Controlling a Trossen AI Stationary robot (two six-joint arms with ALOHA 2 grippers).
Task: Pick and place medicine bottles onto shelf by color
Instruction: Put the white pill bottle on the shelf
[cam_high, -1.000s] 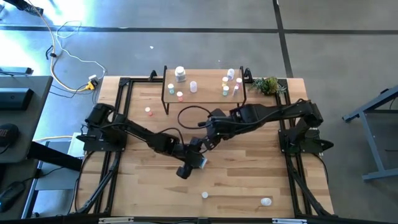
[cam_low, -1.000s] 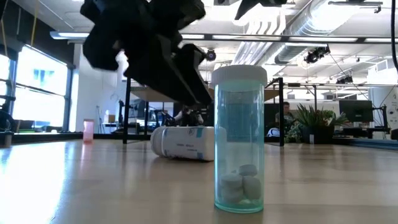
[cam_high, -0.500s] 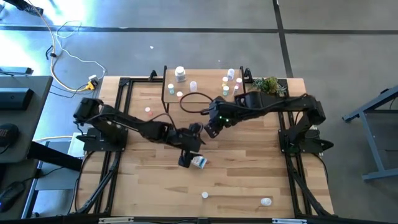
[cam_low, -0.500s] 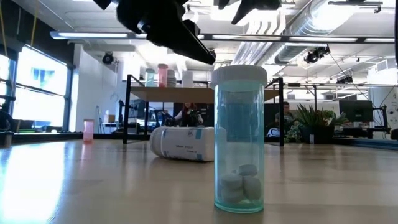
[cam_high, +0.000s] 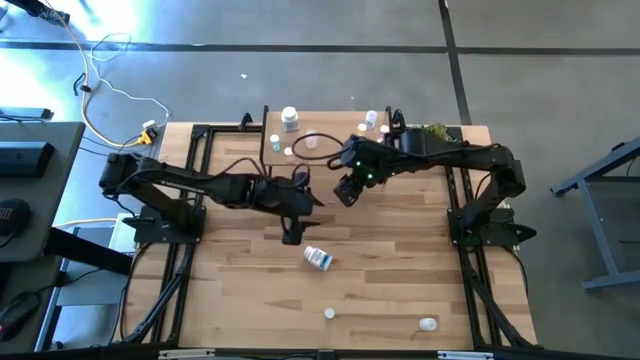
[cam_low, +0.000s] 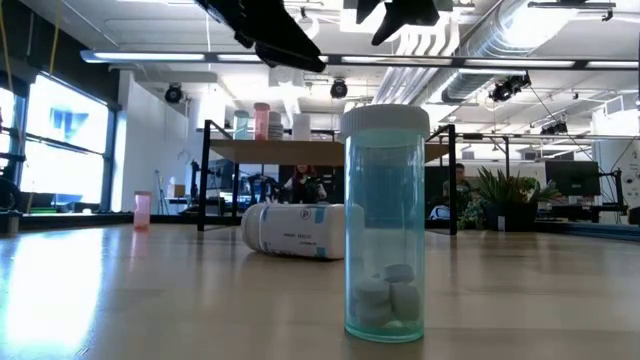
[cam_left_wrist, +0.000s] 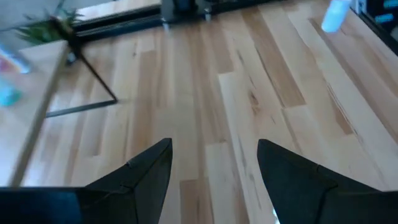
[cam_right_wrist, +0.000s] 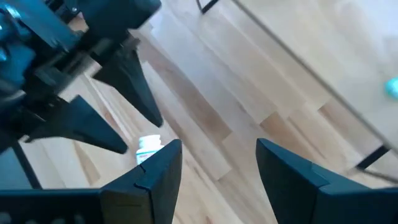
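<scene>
Since the earlier frames both arms have lifted and pulled back toward the shelf (cam_high: 325, 150), leaving a white bottle with a blue label (cam_high: 318, 259) lying on its side on the table (cam_high: 400, 290), clear of both grippers.

Bottles — locations:
- The white bottle lies near the table's middle; in the low view it shows on its side (cam_low: 293, 231) behind a tall clear bottle (cam_low: 385, 222).
- The tall clear bottle stands upright close to the low camera, with white tablets at its bottom and a pale cap.
- A small white bottle (cam_high: 329, 314) and another (cam_high: 428, 323) sit near the table's front edge, well apart.
- A pink bottle (cam_low: 142, 211) stands on the table to the left of the shelf.
- On the shelf, a larger white bottle (cam_high: 290, 118) stands at the left end, with small bottles clustered at both ends; their cap colours are hard to tell from above.

Grippers:
- The left gripper (cam_high: 292, 232) hangs above the table just behind the white bottle. Its fingers (cam_left_wrist: 146, 177) stand spread, with nothing between them.
- The right gripper (cam_high: 345, 192) hovers in front of the shelf's right half — fingers (cam_right_wrist: 155, 171) likewise spread and empty. Its wrist view shows the left gripper and the white bottle beyond.

A green plant (cam_high: 433, 134) sits at the table's far right corner, beside the shelf.
</scene>
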